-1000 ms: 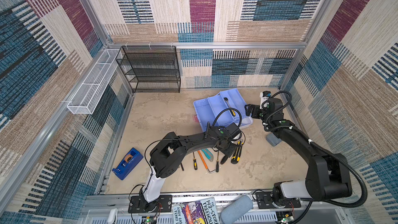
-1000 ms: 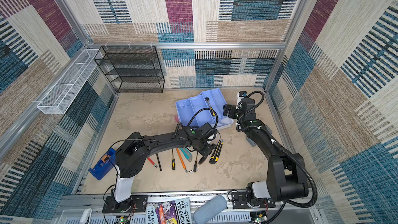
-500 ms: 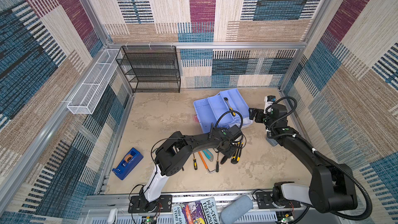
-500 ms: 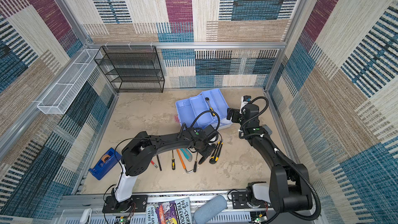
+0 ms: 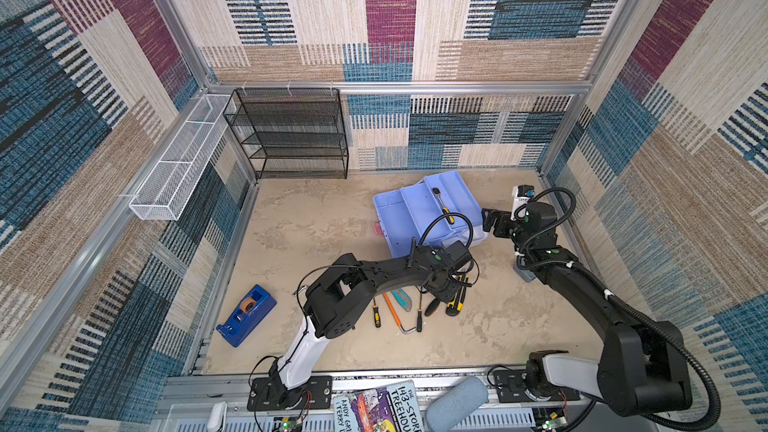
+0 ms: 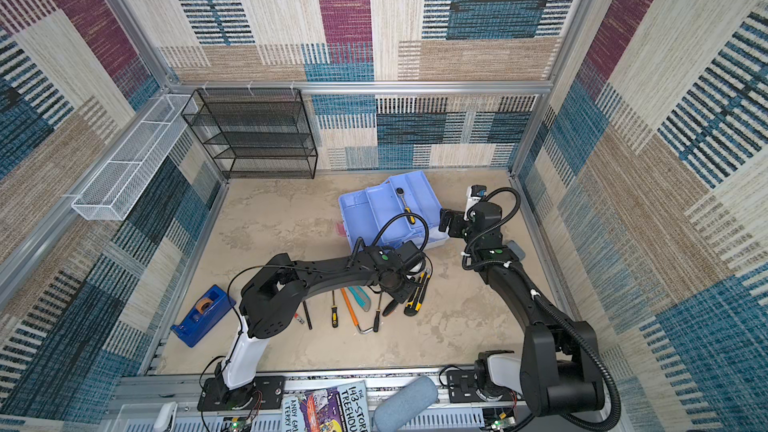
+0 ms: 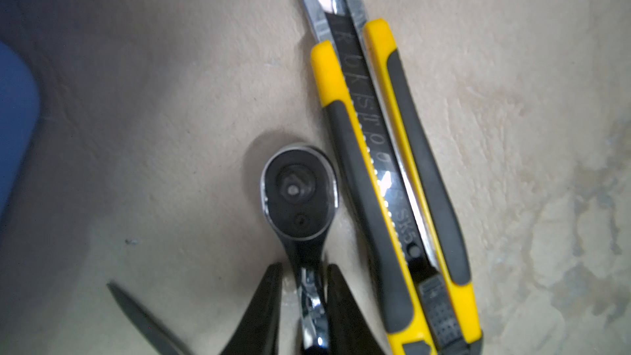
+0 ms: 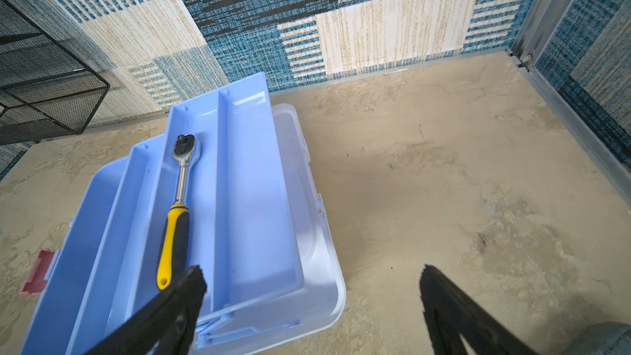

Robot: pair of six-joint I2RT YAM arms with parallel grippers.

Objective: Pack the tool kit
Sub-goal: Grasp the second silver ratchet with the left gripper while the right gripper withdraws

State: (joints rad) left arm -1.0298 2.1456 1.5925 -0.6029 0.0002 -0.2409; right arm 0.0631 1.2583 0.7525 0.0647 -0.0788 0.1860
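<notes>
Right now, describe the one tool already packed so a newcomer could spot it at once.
Find the open lavender-blue tool box at the back of the table. In its raised tray lies a ratchet with a chrome head and yellow-and-black handle. No other tool shows inside; the other tools lie on the table.

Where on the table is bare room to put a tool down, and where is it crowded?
Free: the stretch between black shelf, toolbox and tape dispenser; also the near patch between the loose tools and the right arm. Crowded: those tools, under the left gripper.
</notes>
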